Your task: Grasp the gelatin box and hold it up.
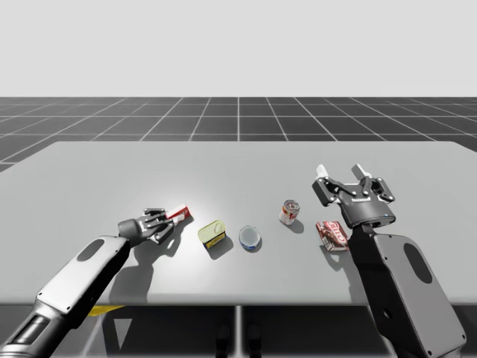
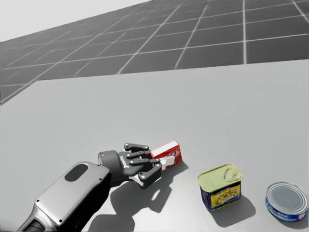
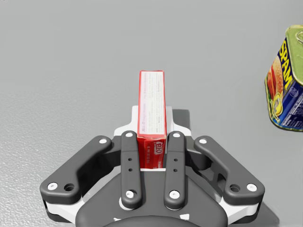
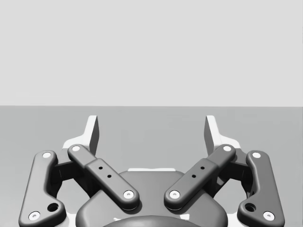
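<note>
While the left gripper (image 3: 151, 142) is pinching the gelatin box (image 3: 151, 104) from two sides at its near end, with most of the red box sticking out ahead of the fingers, the grasp step is looking complete and the lift is the part in hand. Box is sitting over the left part of the tabletop (image 1: 238, 164), low down. Its shadow is lying close under it, so I cannot tell whether it is clear of the surface yet. Right gripper (image 4: 152, 132) is hanging spread wide with nothing between its fingers, raised above the right side of the tabletop, well apart from the box. Rectangular can (image 2: 220, 186) is standing near the box on its right, with a flat round tin (image 2: 286, 200) beyond it. Neither is touching the box. Next move, as judged: raising the left arm straight up while holding the pinch as it is. The hold is on one end only, so the long free end is likely to be pivoting or slipping if the wrist is tilting or jerking. Sideways drift toward the can is also worth avoiding.
</note>
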Controlling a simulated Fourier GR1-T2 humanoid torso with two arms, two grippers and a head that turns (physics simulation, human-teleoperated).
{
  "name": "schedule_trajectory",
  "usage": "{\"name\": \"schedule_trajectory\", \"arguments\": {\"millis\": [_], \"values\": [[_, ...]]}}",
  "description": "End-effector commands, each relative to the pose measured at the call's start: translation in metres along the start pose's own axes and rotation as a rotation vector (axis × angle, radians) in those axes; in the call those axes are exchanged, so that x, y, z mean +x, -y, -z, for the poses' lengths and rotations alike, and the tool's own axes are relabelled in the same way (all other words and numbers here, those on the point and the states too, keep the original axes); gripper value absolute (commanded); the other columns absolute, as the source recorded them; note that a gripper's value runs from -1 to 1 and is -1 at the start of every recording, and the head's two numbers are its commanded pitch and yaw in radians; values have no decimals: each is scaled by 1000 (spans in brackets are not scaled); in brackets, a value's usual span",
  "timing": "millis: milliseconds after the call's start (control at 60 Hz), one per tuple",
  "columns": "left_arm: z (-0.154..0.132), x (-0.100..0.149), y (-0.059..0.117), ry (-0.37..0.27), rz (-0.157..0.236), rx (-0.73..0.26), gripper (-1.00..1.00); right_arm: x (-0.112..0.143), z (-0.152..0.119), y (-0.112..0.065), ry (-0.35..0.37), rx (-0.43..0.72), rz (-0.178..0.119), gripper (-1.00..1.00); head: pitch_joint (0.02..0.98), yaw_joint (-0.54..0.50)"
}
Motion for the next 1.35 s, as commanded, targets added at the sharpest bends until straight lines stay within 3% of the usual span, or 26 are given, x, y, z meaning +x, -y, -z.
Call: {"name": "schedule_trajectory", "arguments": {"millis": [17, 283, 517, 1183, 1350], "values": [[1, -8, 9, -20, 7, -69, 1000, 0, 0, 1, -1, -2, -1, -1000, 562, 377], [1, -7, 10, -12, 11, -72, 1000, 0, 1, 3, -3, -2, 1, -1000, 442, 377], [-7, 13, 13, 33, 38, -38, 1000, 0, 2, 3, -2, 0, 2, -1000, 438, 364], [-58, 130, 9, 199, 246, 126, 1000, 0, 4, 4, 0, 0, -2, -1000, 417, 376], [-71, 165, 17, 281, 307, 189, 1000, 0, 4, 4, 1, 1, -3, -1000, 413, 374]]}}
